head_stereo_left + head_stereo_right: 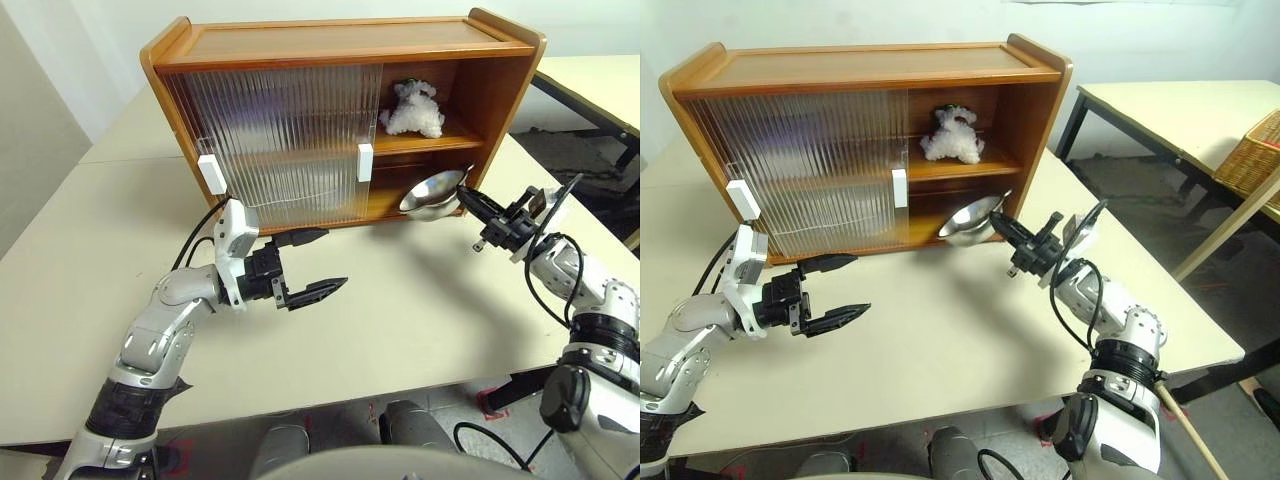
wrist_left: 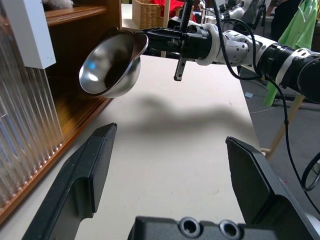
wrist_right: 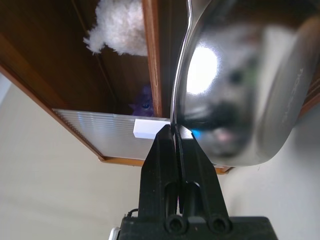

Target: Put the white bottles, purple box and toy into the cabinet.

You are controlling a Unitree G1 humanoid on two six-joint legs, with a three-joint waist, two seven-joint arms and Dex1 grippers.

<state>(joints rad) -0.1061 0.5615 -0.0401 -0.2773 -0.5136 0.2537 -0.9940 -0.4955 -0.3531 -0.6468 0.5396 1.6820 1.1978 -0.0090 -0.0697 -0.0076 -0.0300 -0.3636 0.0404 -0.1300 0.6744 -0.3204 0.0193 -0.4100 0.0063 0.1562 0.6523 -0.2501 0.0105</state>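
My right gripper [image 1: 467, 197] is clamped on the rim of a shiny steel bowl [image 1: 432, 194], held tilted at the open lower shelf of the orange-brown wooden cabinet [image 1: 340, 45]. With so thin a pinch the bowl could twist loose or knock the shelf edge. The fluffy white plush toy [image 1: 413, 110] sits on the upper shelf, above and just beyond my fingers. Something purple deep inside may be the box; I can't tell. My left gripper [image 1: 307, 266] hangs wide open, empty.
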